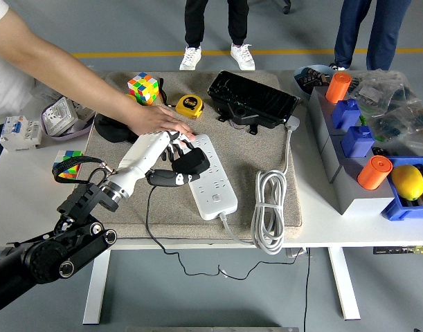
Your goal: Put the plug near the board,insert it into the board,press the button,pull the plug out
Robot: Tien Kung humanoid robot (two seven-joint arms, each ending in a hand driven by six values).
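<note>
My left hand (156,151) had its fingers clenched around the black plug (185,166), holding it over the white board (210,174) at centre frame. I judged the plug light and rigid, best gripped by its body, with its trailing cord (150,220) likely to drag. A person's hand (156,122) pressed the board's upper end, steadying it on the worktop (315,232). My right hand wasn't visible.

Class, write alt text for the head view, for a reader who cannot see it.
The left robot hand holds a black plug over the white power strip on a beige mat, while a person's hand steadies the strip's far end. A coiled white cable lies right of the strip.
</note>
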